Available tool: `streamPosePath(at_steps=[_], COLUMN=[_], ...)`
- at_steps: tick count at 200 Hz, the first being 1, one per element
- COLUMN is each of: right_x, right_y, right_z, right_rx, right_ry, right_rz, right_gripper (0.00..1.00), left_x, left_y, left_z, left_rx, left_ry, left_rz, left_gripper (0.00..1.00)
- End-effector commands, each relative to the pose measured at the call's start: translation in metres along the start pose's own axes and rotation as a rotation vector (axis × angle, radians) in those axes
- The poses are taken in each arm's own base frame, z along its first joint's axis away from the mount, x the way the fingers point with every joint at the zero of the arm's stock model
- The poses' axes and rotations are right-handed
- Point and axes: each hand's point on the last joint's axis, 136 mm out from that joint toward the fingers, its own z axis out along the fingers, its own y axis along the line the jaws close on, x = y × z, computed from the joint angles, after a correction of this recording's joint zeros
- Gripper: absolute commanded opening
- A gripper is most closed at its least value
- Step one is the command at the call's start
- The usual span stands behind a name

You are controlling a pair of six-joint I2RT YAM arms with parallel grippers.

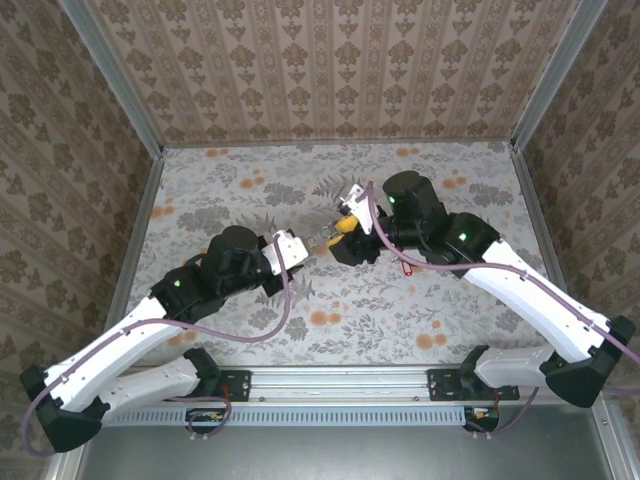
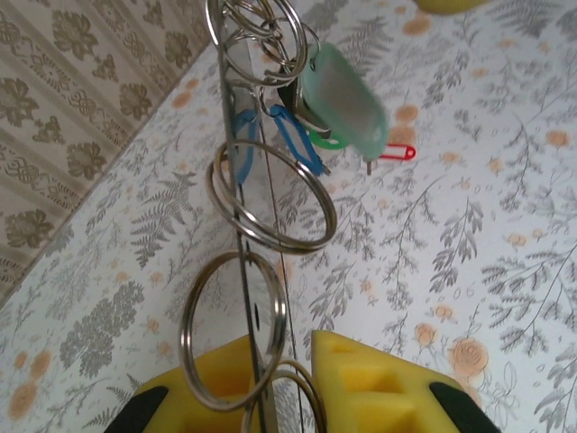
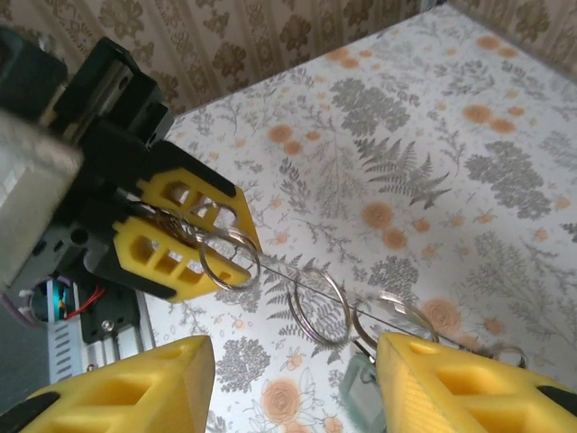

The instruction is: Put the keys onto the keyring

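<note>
The left gripper [image 2: 288, 352] pinches one end of the keyring [image 2: 267, 242], a string of thin metal rings held up in the air. A green tag [image 2: 343, 99] hangs at the far end. A red key [image 2: 392, 153] lies on the table [image 2: 469, 271]. The right gripper [image 3: 296, 361] has its fingers half open. The keyring looks light, hard and slippy - best pinched flat across one rim.
</note>
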Motion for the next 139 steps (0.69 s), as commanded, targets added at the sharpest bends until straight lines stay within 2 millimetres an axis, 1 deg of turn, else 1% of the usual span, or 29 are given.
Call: streamPosePath(at_steps=[1, 17, 36, 53, 73, 90, 106, 139], right_x=[-0.002, 0.003, 0.003, -0.003, -0.011, -0.015, -0.014, -0.023], right_y=[-0.008, -0.003, 0.005, 0.014, 0.022, 0.020, 0.014, 0.008], right_z=[-0.006, -0.008, -0.007, -0.006, -0.005, -0.003, 0.000, -0.006], right_rx=[0.048, 0.024, -0.031, -0.101, -0.178, -0.208, -0.219, -0.249], right_ry=[-0.066, -0.087, -0.123, -0.172, -0.226, -0.250, -0.256, -0.317], right_rz=[0.039, 0.066, 0.089, 0.104, 0.137, 0.173, 0.215, 0.247], right_gripper=[0.51, 0.48, 0.43, 0.36, 0.34, 0.33, 0.32, 0.31], left_x=[-0.021, -0.022, -0.024, -0.024, -0.024, -0.022, -0.022, -0.021], left_y=[0.000, 0.000, 0.000, 0.001, 0.001, 0.001, 0.001, 0.001], left_z=[-0.008, -0.009, -0.011, -0.011, -0.011, -0.011, -0.010, -0.009], left_rx=[0.029, 0.033, 0.037, 0.038, 0.037, 0.031, 0.030, 0.030], left_ry=[-0.112, -0.121, -0.133, -0.134, -0.138, -0.134, -0.135, -0.135], left_rz=[-0.043, -0.051, -0.057, -0.061, -0.062, -0.063, -0.063, -0.063], left_gripper=[0.00, 0.00, 0.00, 0.00, 0.00, 0.00, 0.00, 0.00])
